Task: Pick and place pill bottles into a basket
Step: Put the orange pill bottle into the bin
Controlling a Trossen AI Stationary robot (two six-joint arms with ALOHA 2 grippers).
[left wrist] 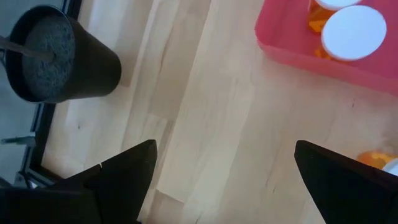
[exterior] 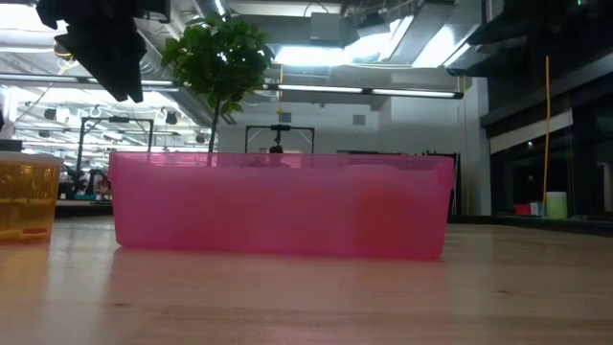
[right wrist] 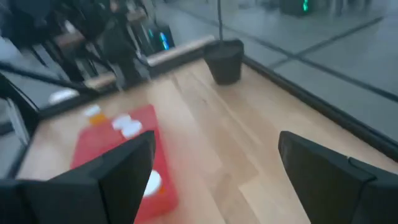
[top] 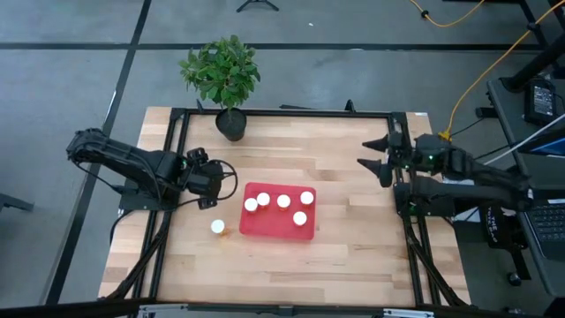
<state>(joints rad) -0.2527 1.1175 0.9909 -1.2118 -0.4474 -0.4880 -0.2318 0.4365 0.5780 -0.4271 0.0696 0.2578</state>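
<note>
The red tray (top: 279, 212) lies mid-table with several white-capped amber bottles (top: 283, 201) standing in it. One more bottle (top: 217, 227) stands on the wood just left of the tray; it also shows in the low view (exterior: 27, 199). My left gripper (top: 222, 183) is open and empty, above the table to the left of the tray's far left corner. My right gripper (top: 374, 157) is open and empty near the table's far right side.
A black plant pot (top: 231, 124) with a green plant stands at the table's far edge, left of centre. Bare wood lies between the tray and the right arm and along the near edge.
</note>
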